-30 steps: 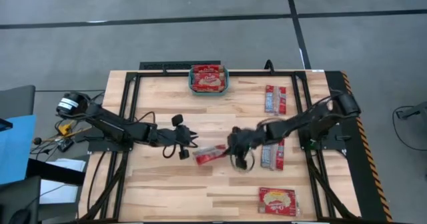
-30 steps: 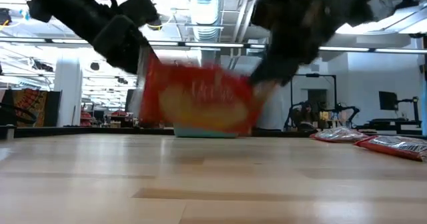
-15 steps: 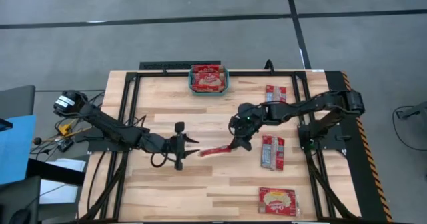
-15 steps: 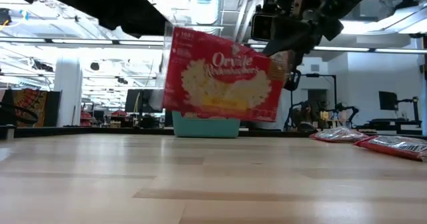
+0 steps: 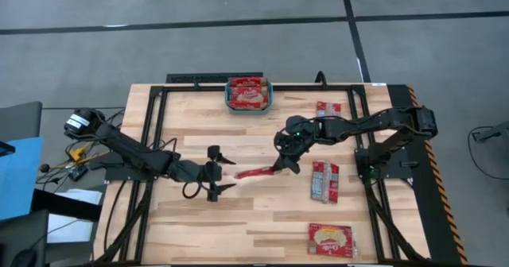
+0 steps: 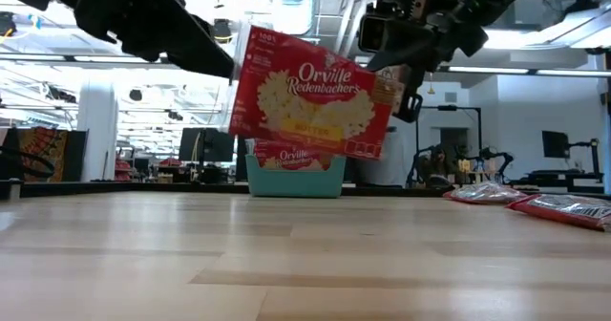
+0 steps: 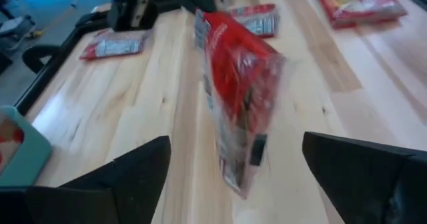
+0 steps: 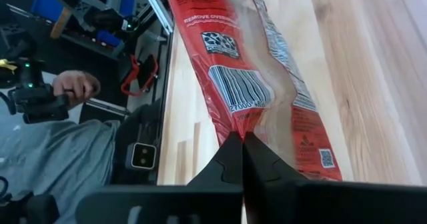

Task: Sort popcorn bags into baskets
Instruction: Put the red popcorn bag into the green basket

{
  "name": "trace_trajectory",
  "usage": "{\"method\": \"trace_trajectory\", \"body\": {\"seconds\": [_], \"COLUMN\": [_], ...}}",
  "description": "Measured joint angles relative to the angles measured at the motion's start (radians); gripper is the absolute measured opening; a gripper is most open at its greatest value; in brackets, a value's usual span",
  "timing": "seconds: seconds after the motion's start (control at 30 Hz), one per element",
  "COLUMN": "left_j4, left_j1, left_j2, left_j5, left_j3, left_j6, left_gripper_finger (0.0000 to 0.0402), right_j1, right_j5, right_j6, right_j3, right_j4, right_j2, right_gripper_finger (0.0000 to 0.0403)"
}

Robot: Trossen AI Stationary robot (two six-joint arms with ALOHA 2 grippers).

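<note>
A light wooden table (image 5: 262,219) carries a teal basket (image 5: 248,106) and three flat popcorn bags (image 5: 330,239).

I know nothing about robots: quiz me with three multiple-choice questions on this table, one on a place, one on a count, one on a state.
1. Where is the teal basket?
A. far edge, middle
B. near right corner
C. under the left arm

2. How many bags lie flat on the right half of the table?
A. one
B. three
C. six

3. The lifted bag is
A. pinched by the right claw
B. pinched by the left claw
C. lying in the basket

Answers: 1 A, it sits at the far rim. 2 B, three show there from above. 3 A, the right claw grips its edge; the left claw is open beside it.
</note>
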Motion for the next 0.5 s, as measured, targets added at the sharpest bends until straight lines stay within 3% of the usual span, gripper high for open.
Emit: {"method": "trace_trajectory", "body": {"seconds": [0.1,0.2,0.33,0.5], "left_j4": [0.033,0.071,0.098,0.099], "left_j1": [0.017,0.026,0.038,0.046], "left_j2": [0.000,0.000,0.000,0.000], "left_j5": [0.006,0.007,0.066,0.056], "left_j3": [0.000,0.000,0.000,0.000], "left_j6": [-0.013,-0.012,0.022,0.054], "left_gripper_finger": [0.0318,0.0272,0.0175,0.0025], "right_j1": [0.000,0.000,0.000,-0.005], "right_j5": [-0.001,-0.006,-0.008,-0.005], "right_j6": [0.001,0.021,0.023,-0.060], "right_j3": [0.000,0.000,0.000,-0.001], "right_j4": [0.031,0.096,0.142,0.171], "right_j2": [0.000,0.000,0.003,0.002], "right_gripper_finger": [0.0004,0.0008,0.0007,0.0019]}}
